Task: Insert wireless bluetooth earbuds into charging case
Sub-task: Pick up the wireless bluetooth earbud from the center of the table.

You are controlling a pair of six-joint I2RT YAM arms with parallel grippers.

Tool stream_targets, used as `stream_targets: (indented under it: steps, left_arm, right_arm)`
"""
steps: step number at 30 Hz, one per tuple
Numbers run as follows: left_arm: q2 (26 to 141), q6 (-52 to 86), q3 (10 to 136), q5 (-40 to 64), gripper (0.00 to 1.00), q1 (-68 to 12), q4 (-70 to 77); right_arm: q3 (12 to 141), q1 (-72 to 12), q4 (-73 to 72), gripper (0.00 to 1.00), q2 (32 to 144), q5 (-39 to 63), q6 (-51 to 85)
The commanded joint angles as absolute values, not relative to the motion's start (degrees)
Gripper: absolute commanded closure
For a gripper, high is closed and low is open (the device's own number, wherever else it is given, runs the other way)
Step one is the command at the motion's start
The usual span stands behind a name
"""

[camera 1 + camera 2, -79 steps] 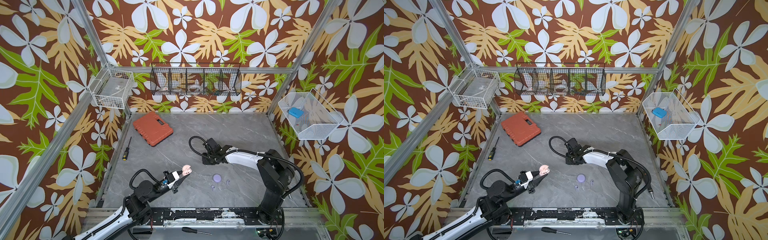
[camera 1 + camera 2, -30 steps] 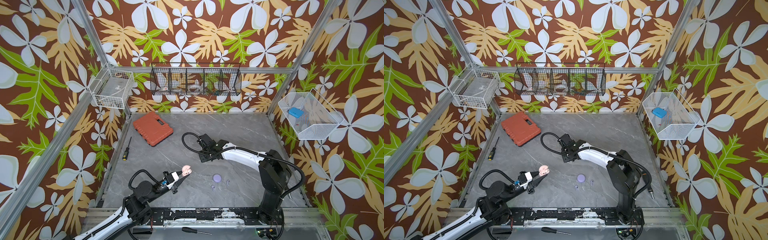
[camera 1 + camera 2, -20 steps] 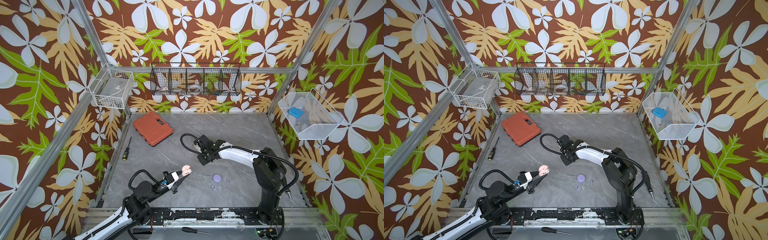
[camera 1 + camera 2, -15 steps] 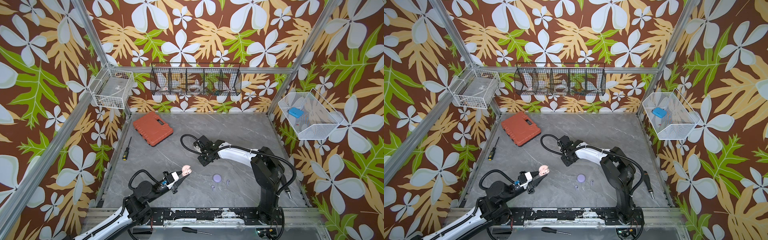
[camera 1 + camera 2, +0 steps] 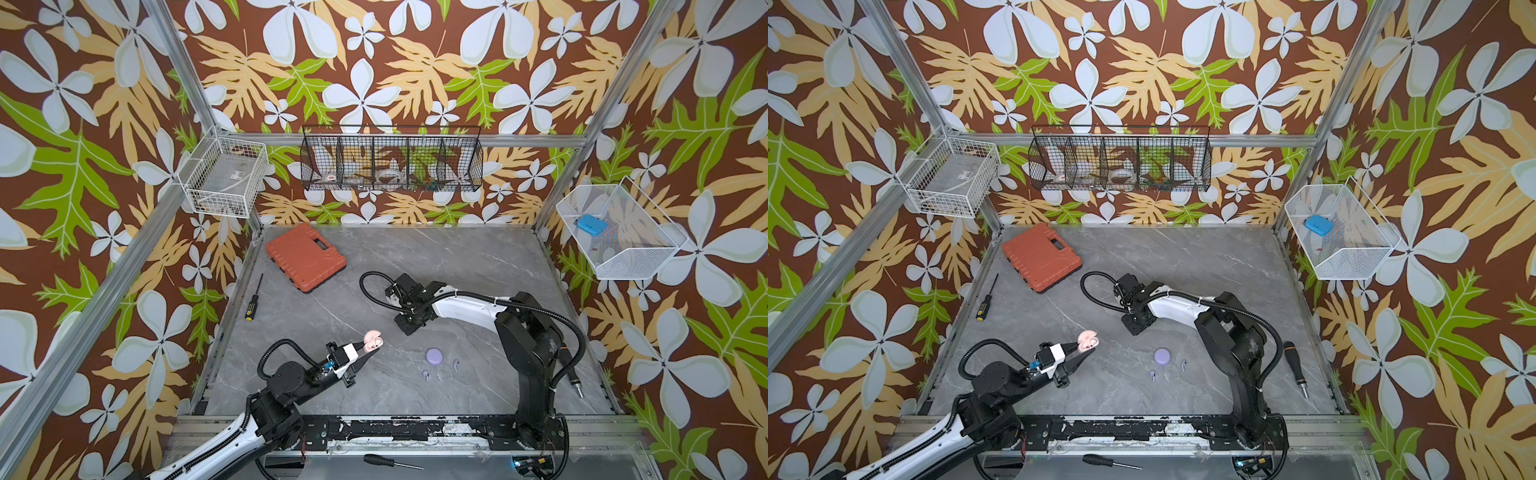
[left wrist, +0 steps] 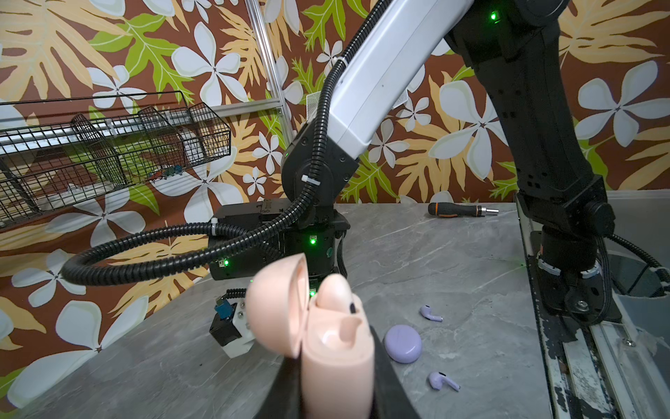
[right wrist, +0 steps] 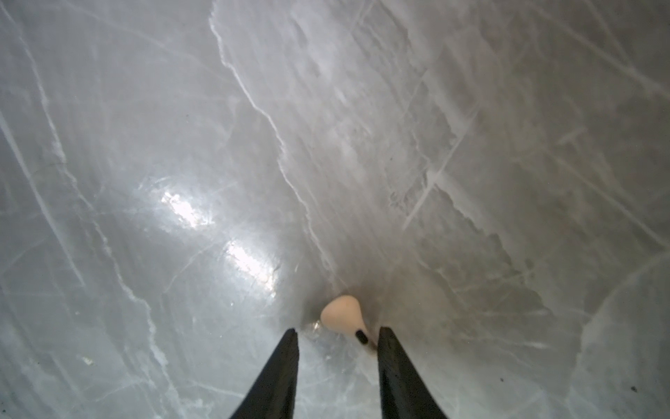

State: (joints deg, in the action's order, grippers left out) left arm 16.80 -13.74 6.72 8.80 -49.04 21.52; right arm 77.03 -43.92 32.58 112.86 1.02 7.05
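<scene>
My left gripper [image 5: 369, 351] [image 6: 337, 395] is shut on the open pale pink charging case [image 5: 372, 340] [image 5: 1089, 340] [image 6: 337, 348] and holds it above the front left of the table. One pink earbud [image 6: 335, 292] sits in the case. My right gripper [image 7: 337, 332] [image 5: 406, 327] points down at mid-table, open. A second pink earbud [image 7: 342, 313] lies on the table just past its tips, its stem next to one finger. A shut lavender case [image 5: 434, 356] [image 6: 403, 342] and two lavender earbuds [image 5: 427, 376] [image 5: 456, 365] lie at the front.
An orange tool case [image 5: 305, 257] lies at the back left, with a black screwdriver [image 5: 252, 297] near the left edge. Another screwdriver [image 5: 1295, 368] lies by the right arm's base. Wire baskets [image 5: 390, 160] hang on the walls. The right arm's cable loops over mid-table.
My right gripper has shifted left and a little nearer the front, down over the pink earbud, and its jaws have opened slightly wider. The left arm and pink case have not moved.
</scene>
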Motion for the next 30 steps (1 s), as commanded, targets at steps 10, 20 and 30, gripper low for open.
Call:
stream_targets:
  steps: [10,20,30]
  left_arm:
    - [16.85,-14.33,6.5,8.16,1.0,-48.9,23.38]
    - [16.79,-14.33,6.5,8.13,1.0,-48.88,23.34]
    - [16.71,-14.24,6.5,8.17,1.0,-48.95,23.32]
  right_arm:
    - [78.05,-43.94,32.34,0.68,114.32,-1.47,6.53]
    - [77.58,-43.95,32.1,0.74,115.01,-1.91,7.68]
    - [76.38,-43.95,31.73,0.8,115.31,-2.01,8.96]
